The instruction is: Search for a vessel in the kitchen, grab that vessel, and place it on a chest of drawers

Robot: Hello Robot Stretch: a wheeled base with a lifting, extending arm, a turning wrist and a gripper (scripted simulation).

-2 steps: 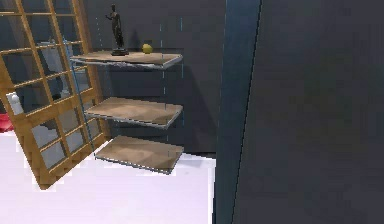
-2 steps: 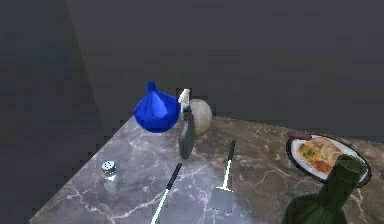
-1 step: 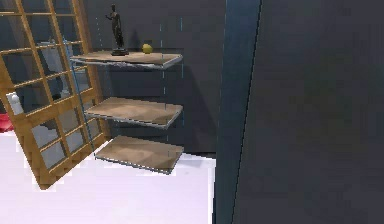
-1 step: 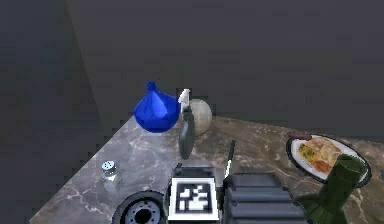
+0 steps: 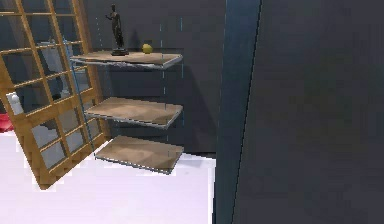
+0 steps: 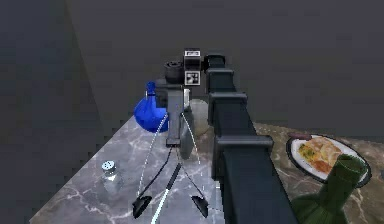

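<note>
Blue vessel near jaws; shelves ahead

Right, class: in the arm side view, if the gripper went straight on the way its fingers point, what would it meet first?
Probably the marble countertop: the gripper points down toward it, between the shaker and the arm. The blue vessel sits off that line. Depth is unclear.

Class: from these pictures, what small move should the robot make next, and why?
Probably ease the pincer toward the blue vessel: it stands on the marble counter near the pincer's body, and I cannot tell whether it is held.
</note>
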